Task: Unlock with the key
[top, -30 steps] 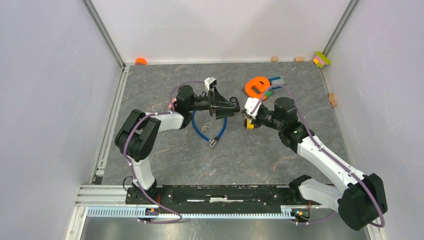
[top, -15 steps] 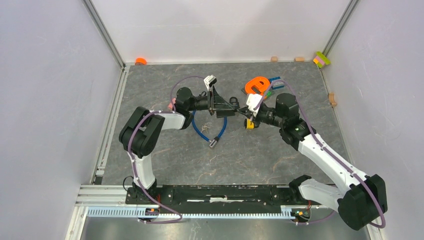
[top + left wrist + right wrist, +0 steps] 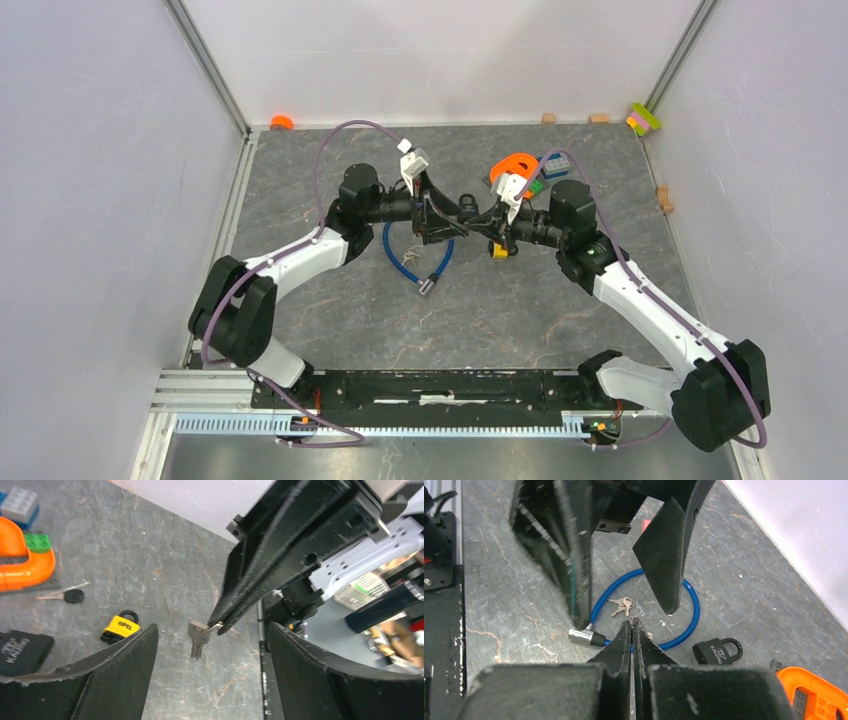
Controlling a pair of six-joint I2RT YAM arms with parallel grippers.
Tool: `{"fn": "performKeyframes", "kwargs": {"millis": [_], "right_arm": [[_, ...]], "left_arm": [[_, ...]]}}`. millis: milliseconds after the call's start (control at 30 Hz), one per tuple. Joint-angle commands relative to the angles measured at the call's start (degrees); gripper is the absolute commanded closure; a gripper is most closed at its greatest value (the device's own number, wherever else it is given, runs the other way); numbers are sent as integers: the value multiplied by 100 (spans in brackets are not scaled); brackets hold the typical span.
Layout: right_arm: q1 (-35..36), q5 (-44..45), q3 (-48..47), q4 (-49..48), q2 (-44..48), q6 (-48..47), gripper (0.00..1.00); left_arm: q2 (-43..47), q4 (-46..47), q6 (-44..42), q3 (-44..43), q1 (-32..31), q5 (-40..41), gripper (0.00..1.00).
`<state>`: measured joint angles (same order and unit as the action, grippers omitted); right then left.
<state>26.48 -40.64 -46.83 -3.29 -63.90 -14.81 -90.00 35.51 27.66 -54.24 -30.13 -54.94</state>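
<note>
Rail and arm bases sat at the near edge of the bench [image 3: 500, 320], and both arms reached inward to meet above its middle. Nearest of the loose things lay a blue cable lock [image 3: 692, 605], its metal end toward the bases, with a small key bunch [image 3: 620, 605] inside its loop. A black padlock [image 3: 717, 651] lay flat just outside that loop, and a yellow padlock [image 3: 121, 626] lay near it, the two apart.

Above them the right pincer [image 3: 632, 624] was pressed together, pinching a key [image 3: 198, 639] at its top. The key hung clear of the bench, blade down. The left pincer [image 3: 455, 216] stood spread wide, facing the right one. From the left wrist the key hung between its two fingers and touched neither.

Farther on, a black-headed key [image 3: 73, 596] lay on the bench just beside an orange curved piece [image 3: 512, 168], which had a green brick [image 3: 36, 542] and a grey-blue brick [image 3: 19, 502] against it. Along the far edge sat a small orange cap [image 3: 282, 122] in the left corner and wooden blocks [image 3: 548, 118] toward the right.
</note>
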Motion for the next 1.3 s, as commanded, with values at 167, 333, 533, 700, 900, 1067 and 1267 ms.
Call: {"fn": "performKeyframes", "kwargs": {"millis": [167,333,533,700,900,1067,1267], "right_arm": [[-252,-491,-68,-877,-162,1197,100],[-368,-602,-3,-1047,-138,1404,100],[-424,-629,120,-1138,-125,1463,100],[-470,-638,174,-1158,-110,1472,100],[-479,-655,227,-1191,-123,1472,100],[-477,-655,265,-1206,-132,1472,100],[-483,-682,296,-1235,-152,1472,100]], "left_arm": [[276,-924,-2260,198,-402,704,20],[222,-883,-2397,208,-523,820,28],[119,-844,-2283,99,-582,802,50],[123,-833,-2275,98,-591,830,64],[104,-800,-2187,28,-591,835,72],[83,-800,-2151,-42,-592,809,77],[71,-835,-2184,-102,-591,809,67]]}}
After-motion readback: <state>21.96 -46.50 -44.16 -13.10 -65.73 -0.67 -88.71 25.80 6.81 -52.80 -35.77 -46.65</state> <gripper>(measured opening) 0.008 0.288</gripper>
